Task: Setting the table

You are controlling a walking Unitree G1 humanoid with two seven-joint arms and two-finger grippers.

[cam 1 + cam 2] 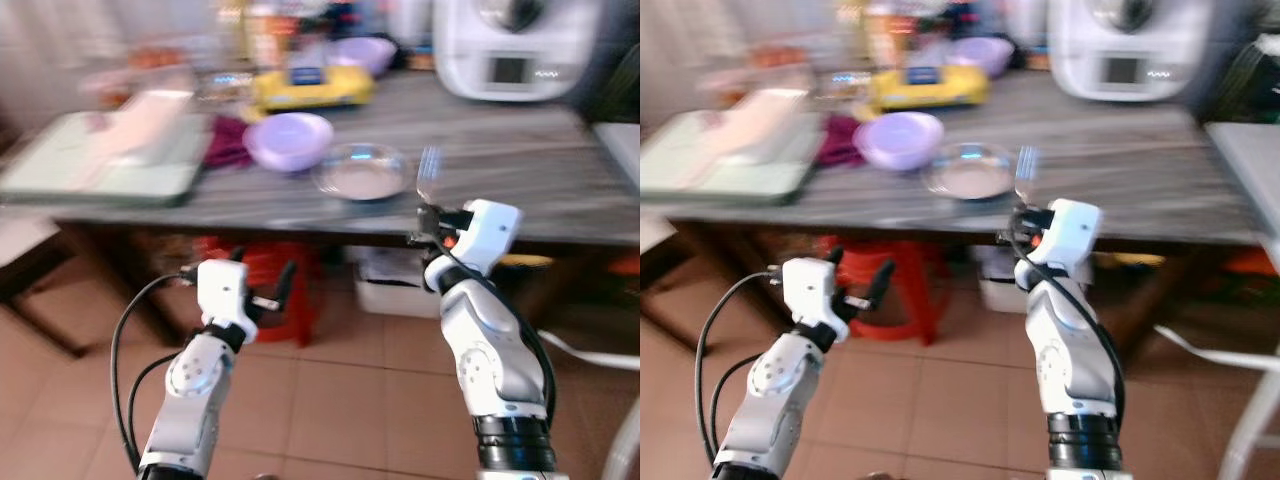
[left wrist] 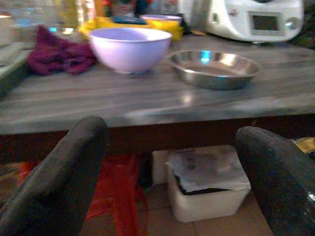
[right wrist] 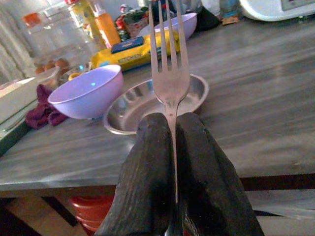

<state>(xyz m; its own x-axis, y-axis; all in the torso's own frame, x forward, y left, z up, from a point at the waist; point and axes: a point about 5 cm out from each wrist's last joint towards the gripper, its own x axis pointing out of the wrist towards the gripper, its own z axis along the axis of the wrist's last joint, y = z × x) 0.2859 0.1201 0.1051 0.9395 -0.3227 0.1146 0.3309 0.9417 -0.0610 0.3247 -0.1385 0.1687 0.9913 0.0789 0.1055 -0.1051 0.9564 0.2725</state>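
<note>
A silver fork [image 3: 169, 73] is held about level, tines forward, with my right gripper [image 3: 173, 129] shut on its handle; the same fork [image 1: 428, 172] shows at the table's near edge. Just beyond it on the grey wooden table [image 1: 520, 180] sits a shallow steel plate [image 1: 362, 170], and left of that a lilac bowl [image 1: 289, 140]. My left gripper [image 1: 272, 292] is open, held low in front of the table edge with nothing between its fingers [image 2: 69, 167].
A dark red cloth [image 1: 228, 140], a yellow pack [image 1: 312, 88] and a second lilac bowl [image 1: 362, 52] lie further back. A white appliance [image 1: 510, 45] stands back right, a green tray [image 1: 100, 160] at left. Under the table are a red stool [image 1: 275, 280] and a white box [image 2: 206, 184].
</note>
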